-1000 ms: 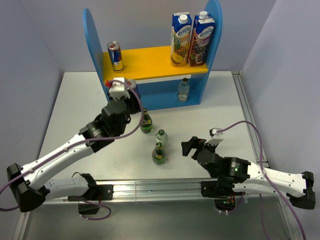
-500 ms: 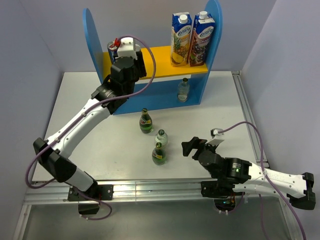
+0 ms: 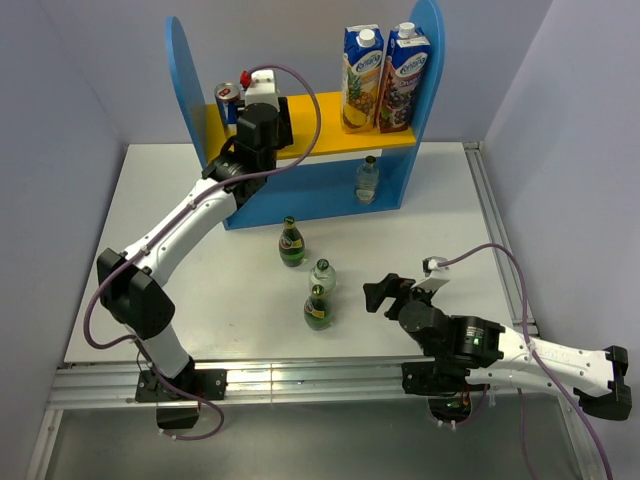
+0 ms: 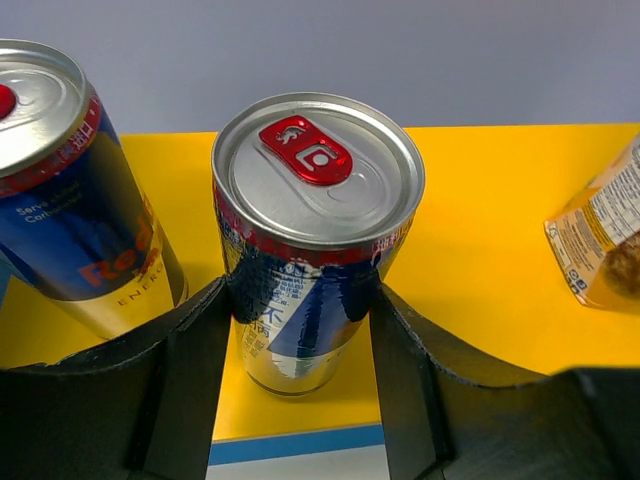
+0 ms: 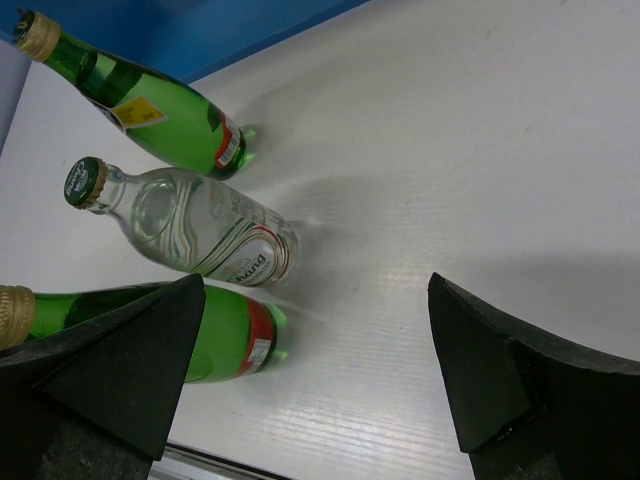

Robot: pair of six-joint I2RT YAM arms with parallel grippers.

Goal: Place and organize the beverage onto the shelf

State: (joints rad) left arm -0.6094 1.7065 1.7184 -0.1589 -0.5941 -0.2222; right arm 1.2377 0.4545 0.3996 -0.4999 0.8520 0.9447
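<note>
The left end effector (image 4: 300, 300) has its matte black fingers clamped on the sides of a smooth blue-and-silver cylindrical metal can with a red tab (image 4: 318, 215). The can stands on the glossy yellow-orange upper board (image 4: 490, 230) of the blue round-topped shelf (image 3: 184, 70), just beside a matching second can (image 4: 70, 190). The right end effector (image 5: 312, 300) hangs with its fingers apart over the finely lined white surface (image 5: 470, 140), near two slender dark green glass bottles (image 5: 160, 115) and a clear green-capped bottle (image 5: 190, 225).
</note>
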